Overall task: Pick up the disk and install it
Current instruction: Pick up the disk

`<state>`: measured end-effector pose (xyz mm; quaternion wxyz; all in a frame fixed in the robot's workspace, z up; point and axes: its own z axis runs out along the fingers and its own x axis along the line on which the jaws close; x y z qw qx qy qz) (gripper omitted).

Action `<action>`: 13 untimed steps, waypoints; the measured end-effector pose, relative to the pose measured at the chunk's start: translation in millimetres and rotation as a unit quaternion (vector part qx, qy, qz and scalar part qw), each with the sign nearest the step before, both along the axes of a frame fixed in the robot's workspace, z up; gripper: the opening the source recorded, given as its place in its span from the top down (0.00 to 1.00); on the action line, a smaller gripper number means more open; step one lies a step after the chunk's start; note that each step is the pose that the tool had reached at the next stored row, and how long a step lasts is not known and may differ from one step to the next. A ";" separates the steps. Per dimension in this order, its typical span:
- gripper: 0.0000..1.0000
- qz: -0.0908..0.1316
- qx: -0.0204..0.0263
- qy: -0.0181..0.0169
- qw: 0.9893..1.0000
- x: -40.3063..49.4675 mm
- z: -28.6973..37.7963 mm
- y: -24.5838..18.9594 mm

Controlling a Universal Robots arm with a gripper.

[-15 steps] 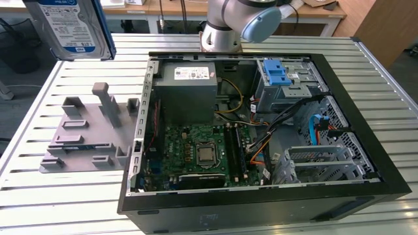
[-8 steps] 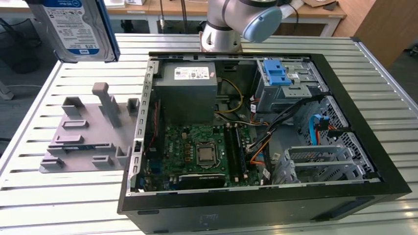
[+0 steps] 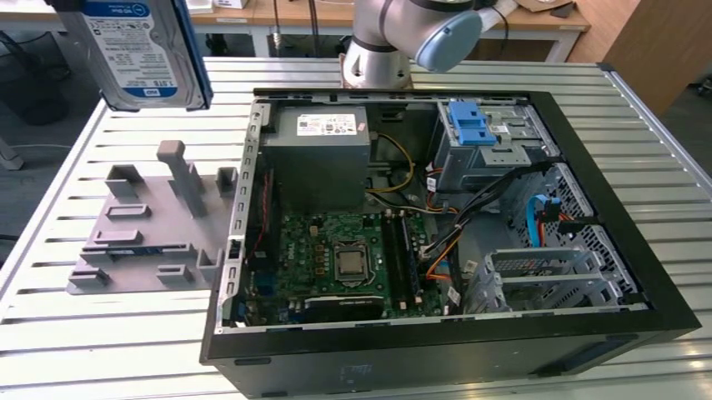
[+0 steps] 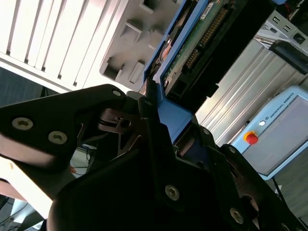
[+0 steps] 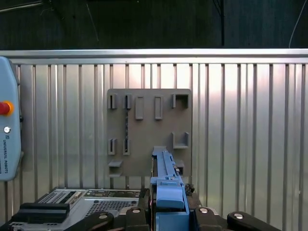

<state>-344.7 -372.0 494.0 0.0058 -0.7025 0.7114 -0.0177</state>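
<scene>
Silver disk (image 3: 145, 52), blue-framed and labelled, was held upright in the air above the grey holder plate (image 3: 142, 237), clear of it. The black claw (image 5: 168, 202) was clamped on its blue edge. An open computer case (image 3: 445, 350) stood beside the plate on the slatted metal desk (image 3: 89, 342).

I hold the silver disk (image 3: 145, 50) upright in the air at the exterior view's far left, blue-and-white label facing out, blue frame along its edges.

Robotics lab: slatted metal bench (image 3: 112, 350), opened computer case (image 3: 445, 350), teach pendant (image 5: 9, 120), desks (image 3: 289, 17) behind.
</scene>
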 end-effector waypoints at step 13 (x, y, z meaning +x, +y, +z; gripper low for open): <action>0.64 0.000 0.000 0.001 1.000 17.1 0.0 -9.8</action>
